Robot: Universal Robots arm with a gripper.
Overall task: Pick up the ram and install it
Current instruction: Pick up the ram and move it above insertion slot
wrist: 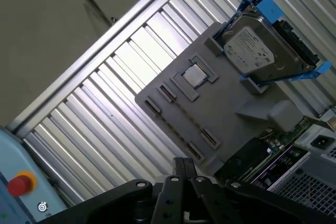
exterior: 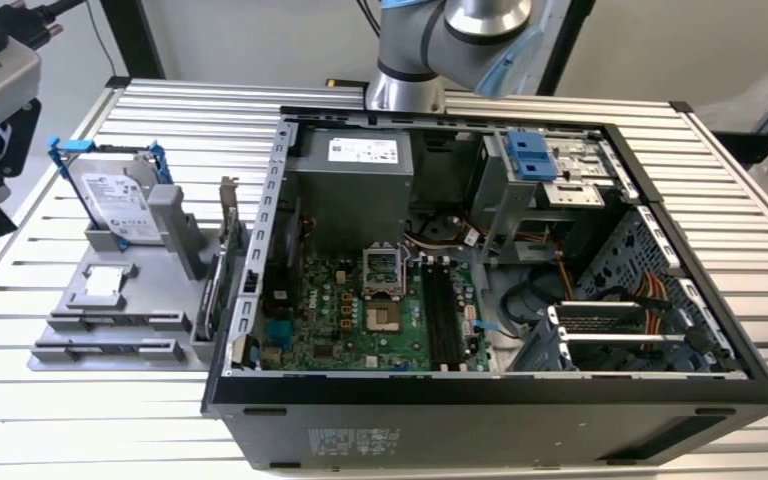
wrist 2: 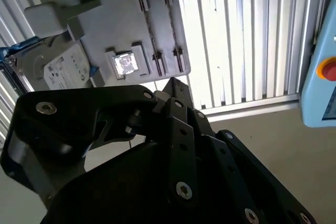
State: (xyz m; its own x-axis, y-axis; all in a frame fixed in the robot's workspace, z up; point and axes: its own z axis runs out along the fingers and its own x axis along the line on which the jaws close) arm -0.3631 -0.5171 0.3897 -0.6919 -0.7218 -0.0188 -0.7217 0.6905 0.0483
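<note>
Ram placement can be made out. The grey holder (wrist: 231, 114) ahead of the jaws has narrow slots that still hold thin ram sticks, well apart from the jaws. The gripper (wrist: 184, 165) hangs over the holder, jaws pressed together on nothing. I judge this as before the pick. A pick would call for opening the jaws and lining them across the stick's thin edge.

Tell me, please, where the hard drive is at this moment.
In the exterior view the hard drive stands in the grey holder, at the exterior view's left of the open computer case.
</note>
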